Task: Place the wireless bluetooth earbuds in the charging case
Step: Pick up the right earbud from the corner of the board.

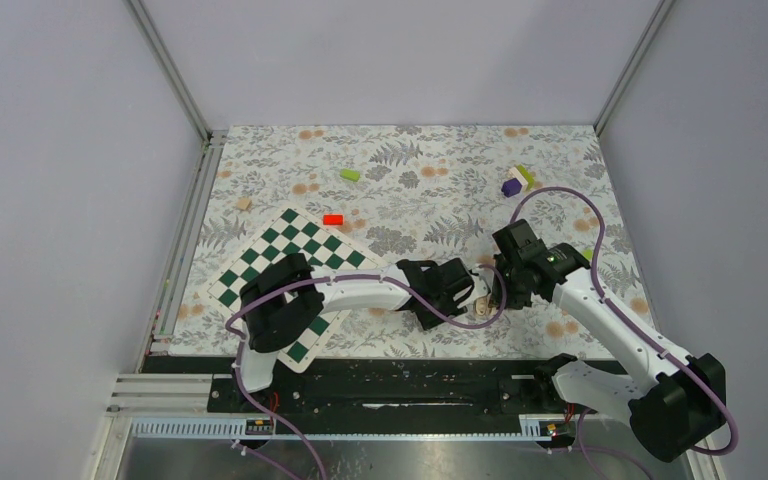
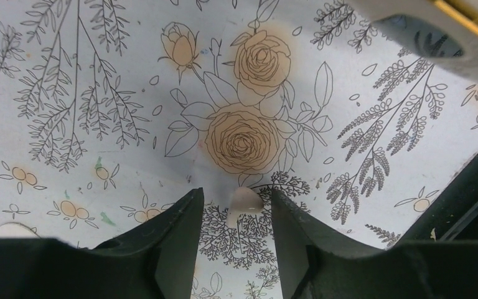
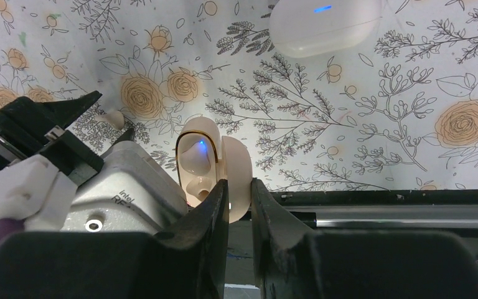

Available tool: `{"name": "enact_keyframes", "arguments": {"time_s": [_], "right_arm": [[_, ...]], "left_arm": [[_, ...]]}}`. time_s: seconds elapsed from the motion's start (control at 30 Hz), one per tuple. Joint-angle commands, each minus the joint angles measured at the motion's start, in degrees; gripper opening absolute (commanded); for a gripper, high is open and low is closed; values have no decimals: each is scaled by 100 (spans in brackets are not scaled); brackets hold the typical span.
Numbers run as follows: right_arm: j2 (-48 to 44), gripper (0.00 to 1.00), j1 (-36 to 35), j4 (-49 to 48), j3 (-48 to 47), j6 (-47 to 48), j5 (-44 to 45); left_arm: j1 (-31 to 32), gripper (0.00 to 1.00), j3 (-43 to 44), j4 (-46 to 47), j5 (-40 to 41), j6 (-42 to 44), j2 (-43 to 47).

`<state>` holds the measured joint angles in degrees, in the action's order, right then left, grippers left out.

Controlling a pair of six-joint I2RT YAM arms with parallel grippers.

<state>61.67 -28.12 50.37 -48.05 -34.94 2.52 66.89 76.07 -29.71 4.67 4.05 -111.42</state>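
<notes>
Your right tool [image 3: 239, 187] is clamped tight on the case [image 3: 236, 168], pinching one half of the open shell. A seated earbud [image 3: 196, 152] glows blue in the other half. Your left tool [image 2: 236, 195] stands partly open, its fingers straddling a loose earbud [image 2: 244, 200] that lies on the surface [image 2: 99, 156], with a gap either side. The case sits just beside the left tool, ahead and to its right.
</notes>
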Motion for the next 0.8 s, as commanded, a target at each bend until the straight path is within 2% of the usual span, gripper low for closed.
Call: {"name": "enact_keyframes", "arguments": {"time_s": [0.0,0.2,0.43,0.57,0.77], "right_arm": [[-16,0,-46,-115,-291,-39,-79],[0,0,-45,-117,-337,-34,-92],[-22,0,-45,-117,-341,-42,-98],[-12,0,-45,-117,-332,-39,-88],[45,0,-45,-122,-342,-1,-68]], "left_arm": [[8,44,121,-219,-87,44,-157],[8,42,106,-243,-84,26,-192],[4,19,91,-250,-189,-22,-180],[-54,12,20,-234,-426,-139,-63],[-385,6,-244,-166,-944,-387,441]]}}
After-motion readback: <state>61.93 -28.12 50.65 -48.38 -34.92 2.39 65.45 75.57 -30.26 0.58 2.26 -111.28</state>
